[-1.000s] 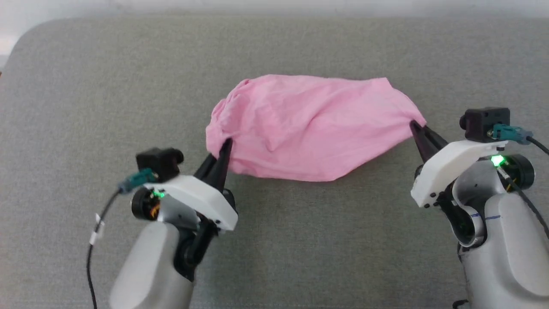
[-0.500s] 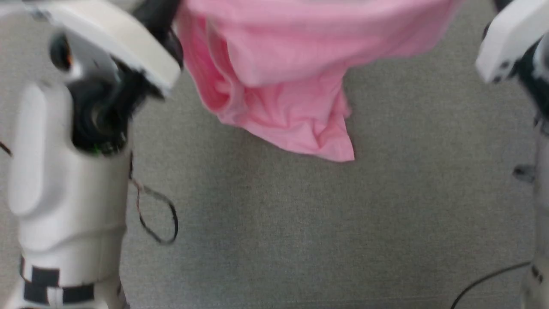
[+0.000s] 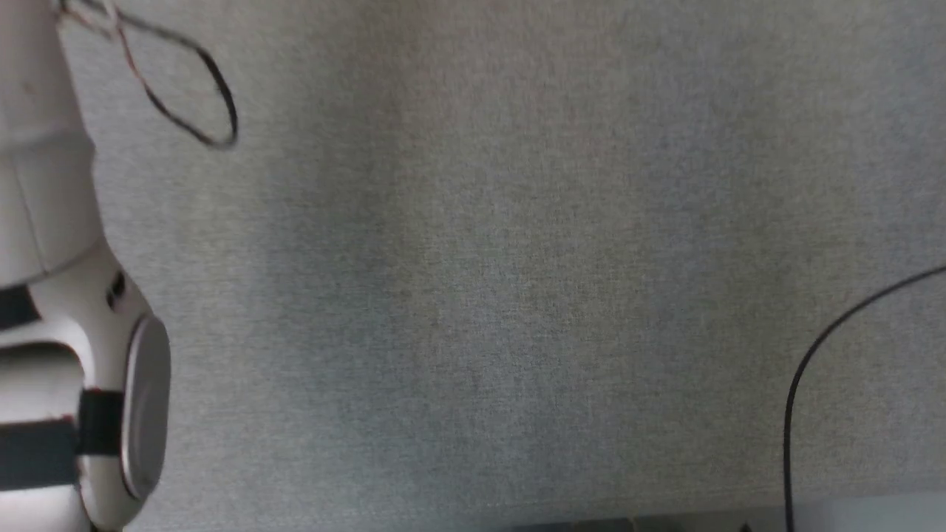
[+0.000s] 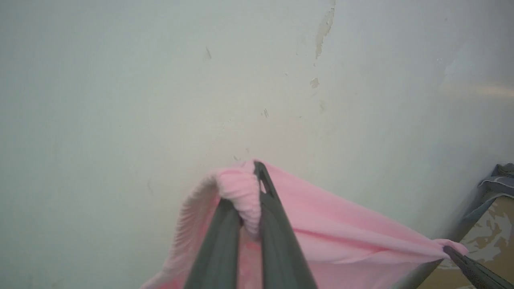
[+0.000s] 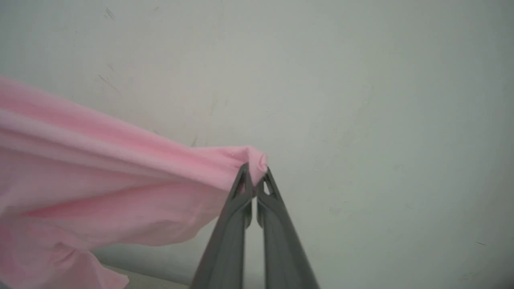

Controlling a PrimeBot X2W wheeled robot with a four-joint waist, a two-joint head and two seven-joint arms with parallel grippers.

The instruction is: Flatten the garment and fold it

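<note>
A light pink garment (image 4: 341,233) hangs stretched in front of a pale wall (image 4: 160,80) — the left gripper (image 4: 251,188) clamped on its gathered, ribbed edge, the right gripper (image 5: 255,176) pinching the opposite end — folds sagging between them.

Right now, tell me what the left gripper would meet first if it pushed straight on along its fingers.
Past the garment pinched in the left gripper, the line runs to the pale, chipped wall. Nothing else shows in between, though how far off the wall is remains unclear.
</note>
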